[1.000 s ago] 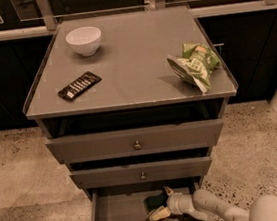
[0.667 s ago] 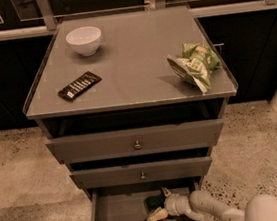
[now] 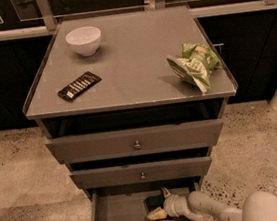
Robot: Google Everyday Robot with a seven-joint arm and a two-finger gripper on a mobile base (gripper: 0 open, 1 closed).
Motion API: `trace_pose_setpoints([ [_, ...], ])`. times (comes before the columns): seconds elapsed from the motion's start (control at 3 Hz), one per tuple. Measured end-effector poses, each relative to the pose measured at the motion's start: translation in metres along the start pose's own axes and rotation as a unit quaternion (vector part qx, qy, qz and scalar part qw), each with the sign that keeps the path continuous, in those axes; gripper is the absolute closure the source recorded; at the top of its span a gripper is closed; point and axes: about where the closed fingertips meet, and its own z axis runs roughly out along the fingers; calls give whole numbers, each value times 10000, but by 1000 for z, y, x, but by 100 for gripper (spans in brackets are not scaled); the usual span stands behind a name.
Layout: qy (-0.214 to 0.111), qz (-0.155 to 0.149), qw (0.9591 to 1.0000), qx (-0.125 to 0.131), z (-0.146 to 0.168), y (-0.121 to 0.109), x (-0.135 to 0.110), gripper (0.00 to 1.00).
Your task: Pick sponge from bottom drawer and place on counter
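Reaching arm (image 3: 211, 209): white, enters from lower right, its far end cut off by the frame edge.
Gripper (image 3: 160, 203): inside bottom drawer (image 3: 116, 218), right of middle, closing on the sponge (image 3: 152, 202).
Sponge: dark face showing, partly hidden by gripper; lifted or resting, cannot tell.
Bottom drawer: open, front edge cut off.
Counter (image 3: 133, 68): bowl (image 3: 84, 40), black wrapper (image 3: 79, 85), green snack bag (image 3: 193, 65).

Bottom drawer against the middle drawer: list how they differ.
The bottom drawer is pulled far out, with its floor exposed; the middle drawer shows only its front panel. The bottom drawer holds the sponge, with the gripper inside it at the sponge; the middle drawer's contents are hidden. The middle drawer shows a small round knob; the bottom drawer's front is out of frame. Both are grey and equally wide.
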Motion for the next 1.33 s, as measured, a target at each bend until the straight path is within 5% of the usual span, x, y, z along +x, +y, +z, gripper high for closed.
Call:
trace_pose_setpoints([
  [1.0, 0, 0, 10000, -1, -2, 0, -3, 89],
  [1.33, -76, 366, 9993, -37, -18, -32, -11, 100],
])
